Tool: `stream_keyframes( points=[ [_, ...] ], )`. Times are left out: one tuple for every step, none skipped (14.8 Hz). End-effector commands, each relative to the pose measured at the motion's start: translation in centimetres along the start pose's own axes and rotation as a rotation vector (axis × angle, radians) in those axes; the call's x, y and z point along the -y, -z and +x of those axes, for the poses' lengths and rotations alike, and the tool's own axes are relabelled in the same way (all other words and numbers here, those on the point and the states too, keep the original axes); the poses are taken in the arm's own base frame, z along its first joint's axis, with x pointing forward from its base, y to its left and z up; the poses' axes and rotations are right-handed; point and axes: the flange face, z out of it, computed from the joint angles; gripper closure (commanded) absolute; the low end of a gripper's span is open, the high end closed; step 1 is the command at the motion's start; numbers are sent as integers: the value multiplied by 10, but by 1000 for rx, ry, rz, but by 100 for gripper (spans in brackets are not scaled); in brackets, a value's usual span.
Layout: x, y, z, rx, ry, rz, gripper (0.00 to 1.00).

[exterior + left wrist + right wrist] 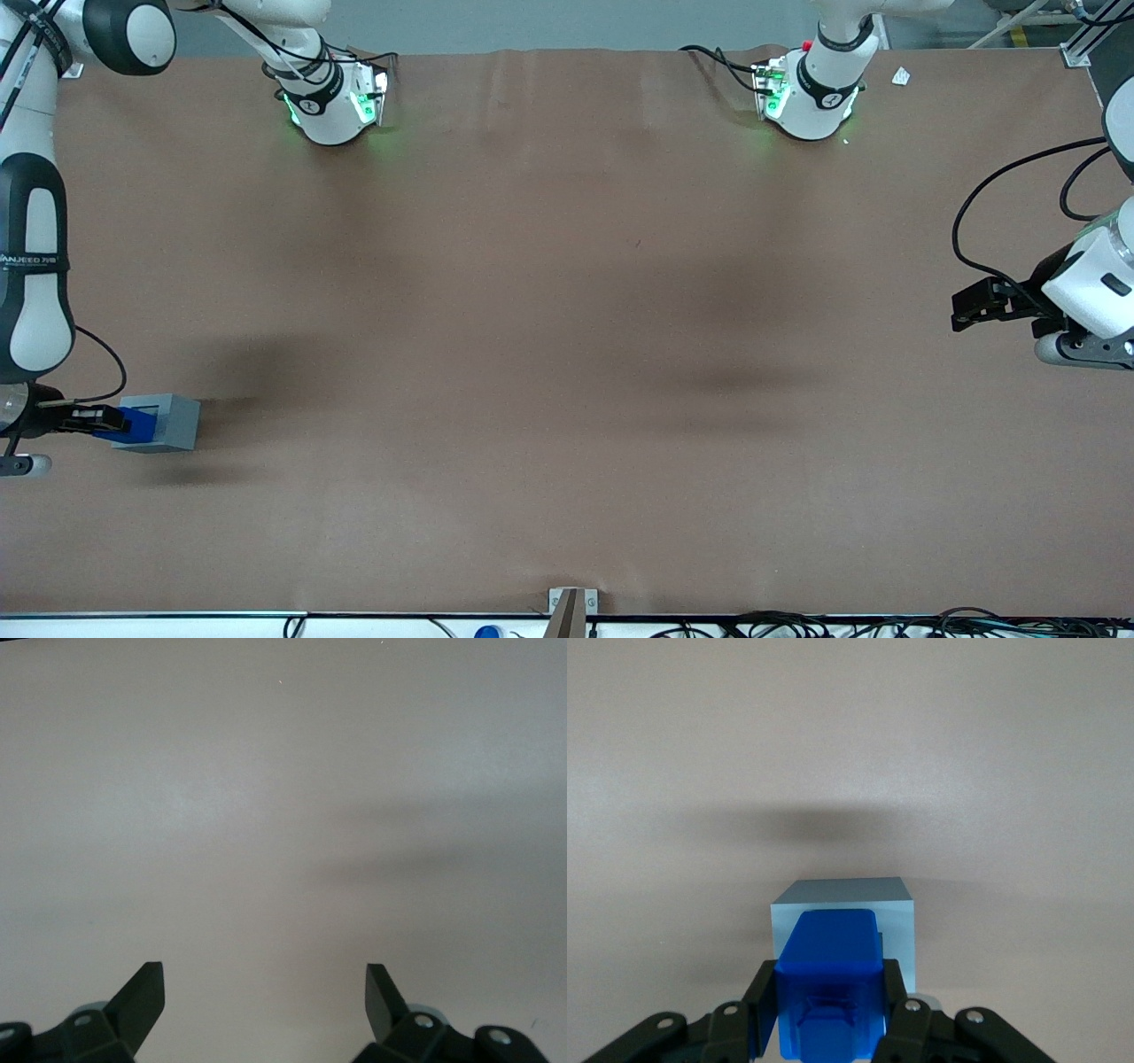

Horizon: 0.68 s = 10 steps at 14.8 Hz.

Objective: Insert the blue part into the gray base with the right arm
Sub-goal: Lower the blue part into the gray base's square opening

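The gray base [168, 423] hangs in the air above the brown table at the working arm's end. The blue part [133, 425] is over the base's end that faces the arm. My right gripper [111, 422] is shut on the blue part. In the right wrist view the blue part [830, 979] sits between the two black fingers [764, 1005], with the gray base [897, 926] directly under it. I cannot tell whether the part sits in the recess; the recess is hidden by the part.
The brown table [567, 354] spreads wide toward the parked arm's end. The two arm bases [337, 97] stand at the table's edge farthest from the front camera. A small bracket [572, 607] sits at the nearest edge.
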Motion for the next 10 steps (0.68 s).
stream_keyframes(
  points=[
    [-4, 7, 4, -16, 5, 11, 100],
    [-5, 7, 4, -16, 5, 11, 100],
    [-6, 7, 3, -14, 4, 10, 100],
    [-7, 7, 3, -12, 2, 13, 100],
    [-7, 4, 1, 5, 3, 18, 100],
    [-10, 1, -2, 19, -3, 23, 100],
    [-9, -1, -3, 23, -9, 26, 100],
    [-10, -2, -3, 25, -11, 26, 100],
    [-8, -2, -3, 27, -10, 26, 100],
    [-7, -2, -3, 27, -8, 26, 100]
  ],
)
